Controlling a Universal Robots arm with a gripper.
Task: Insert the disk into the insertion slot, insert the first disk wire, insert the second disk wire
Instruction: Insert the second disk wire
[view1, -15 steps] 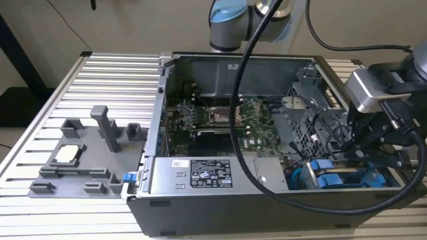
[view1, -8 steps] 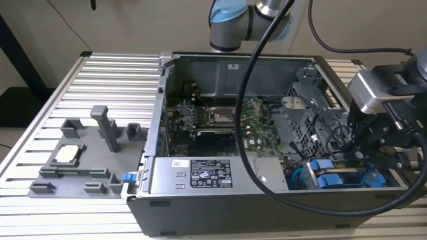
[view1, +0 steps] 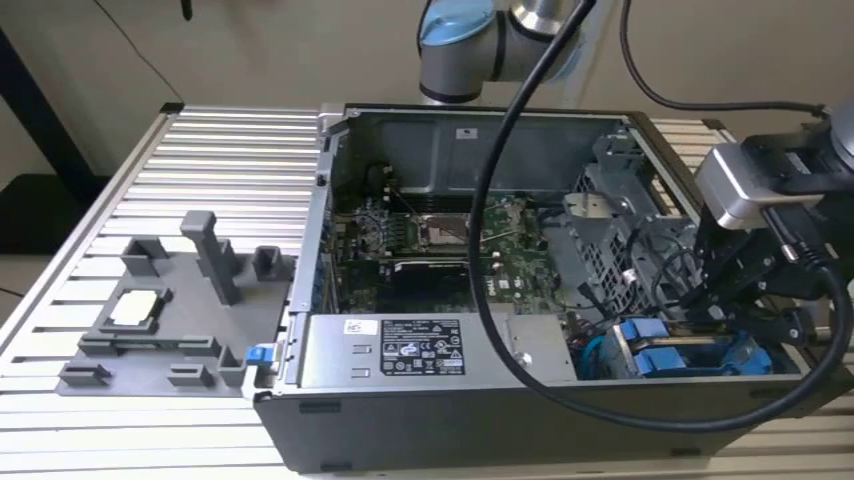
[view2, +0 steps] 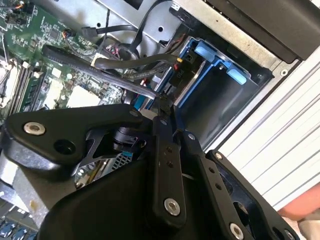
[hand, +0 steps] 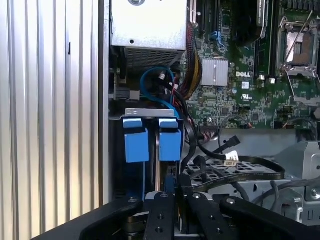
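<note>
The disk's blue carrier tabs (hand: 170, 140) sit inside the insertion slot (hand: 150, 112), the grey bay at the case's front corner on the exterior view's right (view1: 694, 372). A second blue tab (hand: 136, 140) stands beside them. My gripper (view1: 707, 300) hangs just over this bay. In both wrist views its fingers (view2: 162, 150) are drawn together, and their tips (hand: 165, 200) pinch the end of a dark disk wire (view2: 135, 87). A black connector (view2: 177, 75) lies right by the blue carrier (view2: 215, 75). The disk's body is hidden in the bay.
The open computer case (view1: 400, 410) holds a motherboard (view1: 441, 235), a grey power-supply box (view1: 414, 345) and a perforated metal cage (view1: 607, 230). Loose black cables with a white label (hand: 231, 159) lie beside the bay. A grey fixture plate (view1: 174, 300) sits on the ribbed table on the exterior view's left.
</note>
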